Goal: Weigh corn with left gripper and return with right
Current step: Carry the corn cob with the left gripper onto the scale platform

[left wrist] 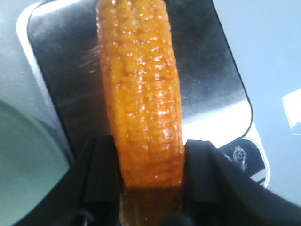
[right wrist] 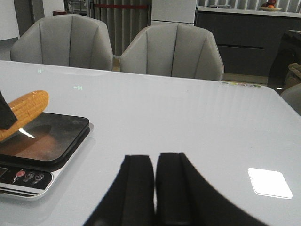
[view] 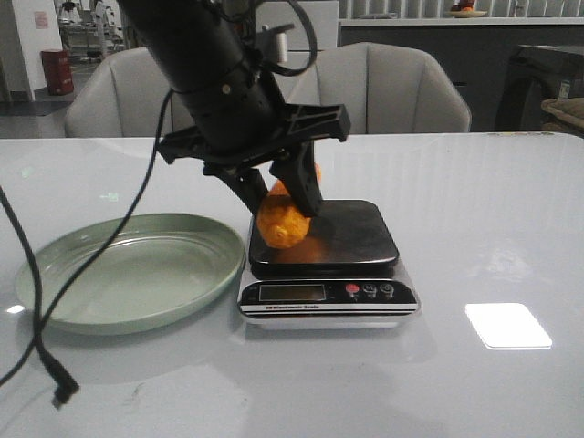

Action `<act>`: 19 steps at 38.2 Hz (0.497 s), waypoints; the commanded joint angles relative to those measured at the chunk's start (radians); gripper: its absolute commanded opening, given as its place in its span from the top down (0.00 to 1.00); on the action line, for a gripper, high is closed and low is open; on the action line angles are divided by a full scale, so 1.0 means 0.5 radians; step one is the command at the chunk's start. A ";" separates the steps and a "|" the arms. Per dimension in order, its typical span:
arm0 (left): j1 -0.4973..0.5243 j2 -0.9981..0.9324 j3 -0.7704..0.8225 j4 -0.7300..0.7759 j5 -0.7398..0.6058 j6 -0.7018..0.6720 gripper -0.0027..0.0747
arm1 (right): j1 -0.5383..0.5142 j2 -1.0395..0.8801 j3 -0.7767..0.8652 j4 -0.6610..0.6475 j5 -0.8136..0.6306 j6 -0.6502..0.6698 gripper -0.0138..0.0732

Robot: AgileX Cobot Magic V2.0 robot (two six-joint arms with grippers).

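Note:
The orange-yellow corn is held between the two black fingers of my left gripper, over the front left part of the dark platform of the scale. In the left wrist view the fingers press both sides of the cob near one end. In the right wrist view the cob tilts, its free end raised; I cannot tell whether it touches the platform. My right gripper is partly open and empty, low over bare table right of the scale.
A pale green plate lies left of the scale, and its rim shows in the left wrist view. The scale's display and buttons face the front. A black cable hangs over the plate's left side. Grey chairs stand behind the table.

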 commanded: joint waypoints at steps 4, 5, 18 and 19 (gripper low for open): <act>-0.012 -0.002 -0.121 -0.167 -0.104 0.002 0.56 | -0.015 -0.037 0.022 -0.020 -0.167 -0.003 0.63; -0.012 0.009 -0.121 -0.176 -0.108 0.002 0.52 | -0.015 -0.037 0.022 -0.020 -0.167 -0.003 0.63; -0.012 -0.060 -0.129 -0.116 -0.173 0.002 0.30 | -0.015 -0.037 0.022 -0.020 -0.167 -0.003 0.63; -0.012 -0.083 -0.129 -0.091 -0.175 0.002 0.30 | -0.015 -0.037 0.022 -0.020 -0.167 -0.003 0.63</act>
